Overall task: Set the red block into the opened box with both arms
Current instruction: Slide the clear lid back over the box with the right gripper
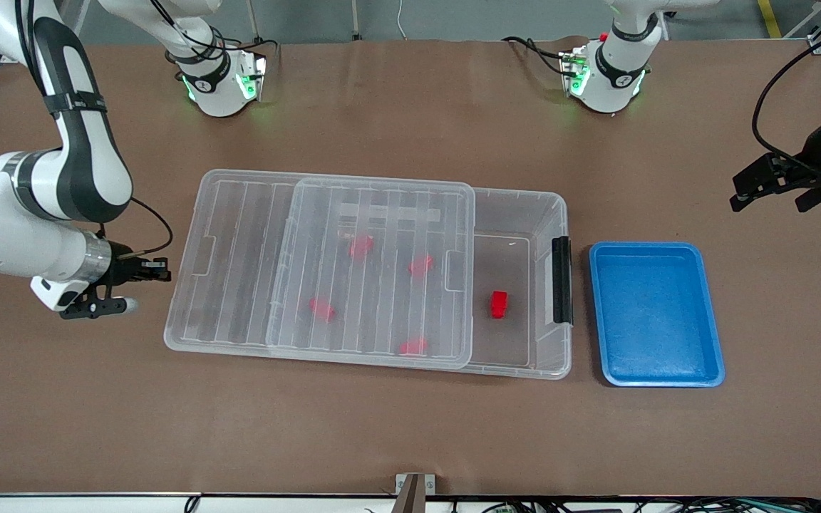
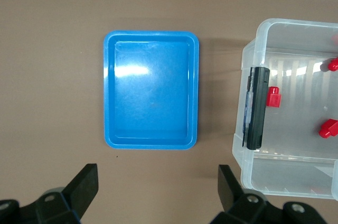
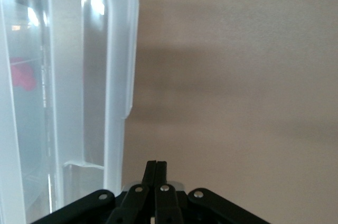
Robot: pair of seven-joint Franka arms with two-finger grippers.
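Front view gives us the whole layout: the large shallow clear plastic box sits mid-table, and its ribbed clear lid is slid toward the right arm's end, overhanging that short edge and leaving a strip of the box uncovered at the black latch end. In that uncovered strip lies the small bright red plastic block, on the box floor, near the latch wall but not touching it. We count four more red blocks showing blurry through the lid.

Just beside the latch end, toward the left arm's end of the table, sits a blue rectangular plastic tray, apart from the box by a narrow gap.

Our right gripper is well above bare table just off the lid's overhanging edge, fingers pressed together on nothing, as the right wrist view confirms. The left gripper hangs high over the table edge past the tray, fingers spread wide and holding nothing. Plenty of bare brown table all round.
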